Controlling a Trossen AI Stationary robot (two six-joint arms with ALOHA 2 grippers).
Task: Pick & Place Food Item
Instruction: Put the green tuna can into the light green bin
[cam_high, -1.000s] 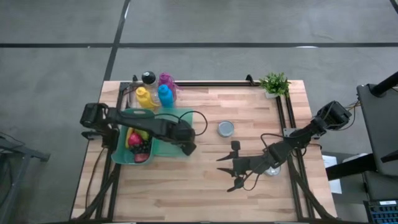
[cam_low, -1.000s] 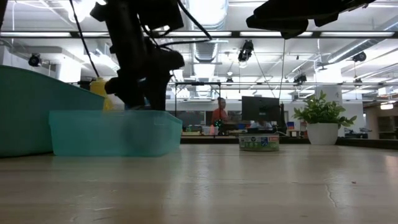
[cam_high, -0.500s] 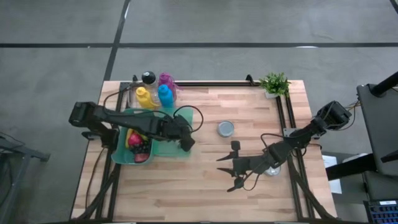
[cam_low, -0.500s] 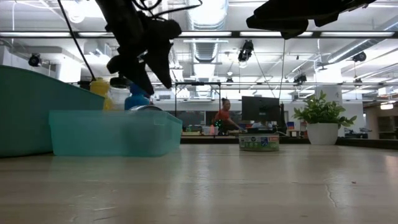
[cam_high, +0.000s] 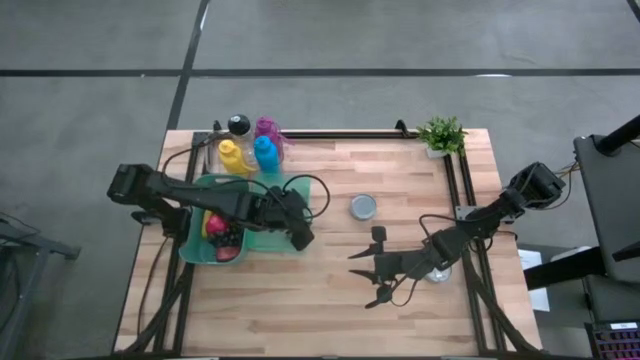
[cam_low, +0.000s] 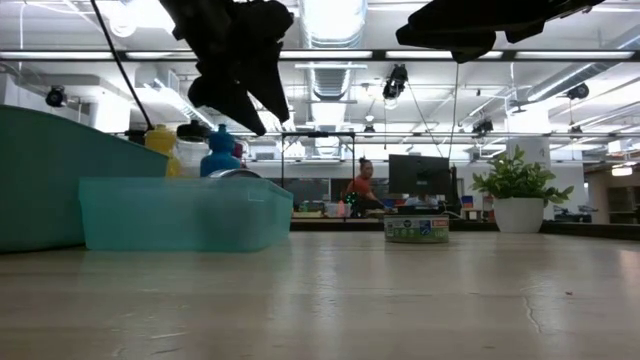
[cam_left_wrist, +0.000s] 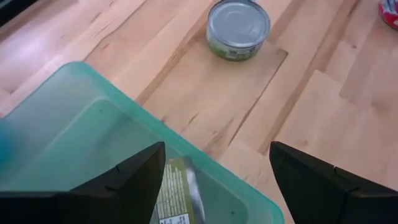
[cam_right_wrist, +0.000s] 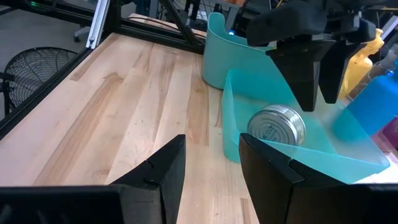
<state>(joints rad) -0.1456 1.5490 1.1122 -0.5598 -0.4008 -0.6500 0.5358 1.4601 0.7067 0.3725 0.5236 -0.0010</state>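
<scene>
A silver can (cam_right_wrist: 277, 127) with a green label (cam_left_wrist: 177, 199) rests tilted on the floor of the shallow teal tray (cam_high: 262, 240). My left gripper (cam_high: 300, 238) hangs open above the tray's right end, over that can and clear of it, its fingers (cam_right_wrist: 305, 87) pointing down at a slant. A second can (cam_high: 364, 207) stands upright on the bare wood right of the tray. My right gripper (cam_high: 362, 278) waits open in the air over the table's middle right, holding nothing.
A deeper teal bin (cam_high: 195, 245) holding fruit stands against the tray's left side. Coloured bottles (cam_high: 248, 150) stand at the far edge behind it, and a potted plant (cam_high: 441, 133) is at the far right corner. Bare wood lies along the near edge.
My left gripper has risen out of the tray and tipped less steeply, its fingers now well above the tray's rim. The can stays lying in the tray. My right arm has kept still.
</scene>
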